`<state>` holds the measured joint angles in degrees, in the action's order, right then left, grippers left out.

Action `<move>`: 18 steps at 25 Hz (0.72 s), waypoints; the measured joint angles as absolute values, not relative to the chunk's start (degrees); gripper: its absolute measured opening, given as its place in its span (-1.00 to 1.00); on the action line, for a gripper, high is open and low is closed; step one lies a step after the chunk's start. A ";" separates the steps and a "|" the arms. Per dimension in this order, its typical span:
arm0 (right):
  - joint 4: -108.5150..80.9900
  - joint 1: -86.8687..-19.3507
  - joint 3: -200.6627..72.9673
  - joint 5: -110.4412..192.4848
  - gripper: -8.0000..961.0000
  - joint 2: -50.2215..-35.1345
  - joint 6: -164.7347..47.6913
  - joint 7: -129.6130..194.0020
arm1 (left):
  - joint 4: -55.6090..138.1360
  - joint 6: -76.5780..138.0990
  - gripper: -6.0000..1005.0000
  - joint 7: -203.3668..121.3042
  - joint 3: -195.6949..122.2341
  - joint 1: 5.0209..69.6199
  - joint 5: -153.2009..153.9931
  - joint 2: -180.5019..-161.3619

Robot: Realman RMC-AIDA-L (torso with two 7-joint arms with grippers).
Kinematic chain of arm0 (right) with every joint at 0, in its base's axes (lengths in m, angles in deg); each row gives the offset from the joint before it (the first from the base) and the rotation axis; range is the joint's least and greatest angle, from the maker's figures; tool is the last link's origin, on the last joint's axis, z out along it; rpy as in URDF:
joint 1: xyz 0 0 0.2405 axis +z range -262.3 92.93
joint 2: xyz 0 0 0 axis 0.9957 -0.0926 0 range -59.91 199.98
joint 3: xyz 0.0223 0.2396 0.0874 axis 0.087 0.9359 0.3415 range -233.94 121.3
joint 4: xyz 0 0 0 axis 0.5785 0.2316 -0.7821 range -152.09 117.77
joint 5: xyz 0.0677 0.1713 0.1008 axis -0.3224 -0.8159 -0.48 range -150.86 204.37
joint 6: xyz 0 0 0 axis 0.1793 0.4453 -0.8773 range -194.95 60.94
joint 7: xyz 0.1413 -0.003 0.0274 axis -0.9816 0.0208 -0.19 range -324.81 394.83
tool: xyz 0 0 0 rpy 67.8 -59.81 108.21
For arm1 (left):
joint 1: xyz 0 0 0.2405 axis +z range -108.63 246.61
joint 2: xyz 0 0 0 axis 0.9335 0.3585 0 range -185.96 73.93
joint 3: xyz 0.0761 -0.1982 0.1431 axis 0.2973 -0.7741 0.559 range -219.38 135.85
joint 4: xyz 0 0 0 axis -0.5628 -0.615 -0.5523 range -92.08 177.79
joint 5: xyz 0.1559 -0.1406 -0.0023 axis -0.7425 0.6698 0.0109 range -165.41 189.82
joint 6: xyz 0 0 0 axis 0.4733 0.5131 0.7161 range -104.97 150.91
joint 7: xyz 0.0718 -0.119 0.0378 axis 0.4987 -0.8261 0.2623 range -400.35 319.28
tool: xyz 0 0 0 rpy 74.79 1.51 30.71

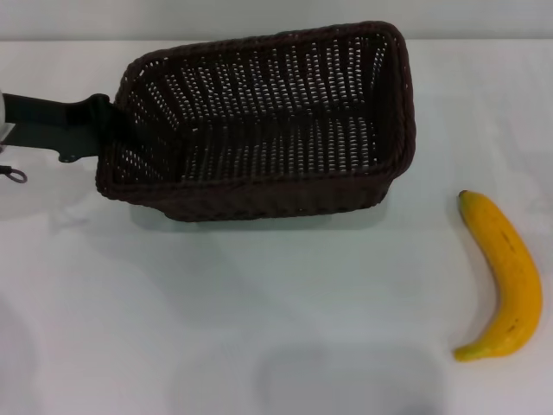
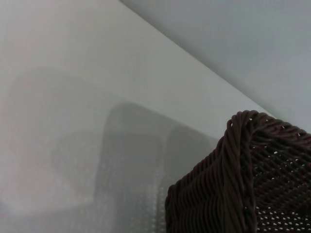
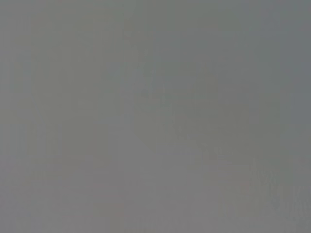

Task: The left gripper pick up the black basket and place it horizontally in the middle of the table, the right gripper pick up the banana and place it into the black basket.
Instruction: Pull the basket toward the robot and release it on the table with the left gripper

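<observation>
The black basket (image 1: 259, 197) is at the back middle of the white table (image 1: 216, 320), its long side running left to right, empty. It sits slightly tilted with a shadow under it, so it seems lifted a little. My left gripper (image 1: 110, 130) comes in from the left and is closed on the basket's left short rim. A corner of the basket (image 2: 243, 184) shows in the left wrist view above its shadow on the table. The yellow banana (image 1: 510, 277) lies on the table at the front right, apart from the basket. My right gripper is out of view.
The table's far edge (image 1: 484, 39) runs just behind the basket. The right wrist view shows only a plain grey surface.
</observation>
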<state>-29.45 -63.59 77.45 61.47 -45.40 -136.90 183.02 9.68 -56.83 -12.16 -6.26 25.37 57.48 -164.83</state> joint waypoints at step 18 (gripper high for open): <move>-29.56 -63.84 77.53 61.47 0.78 -45.37 -137.16 183.07 | 9.13 -57.47 -0.09 -10.29 -6.42 25.94 57.86 -165.80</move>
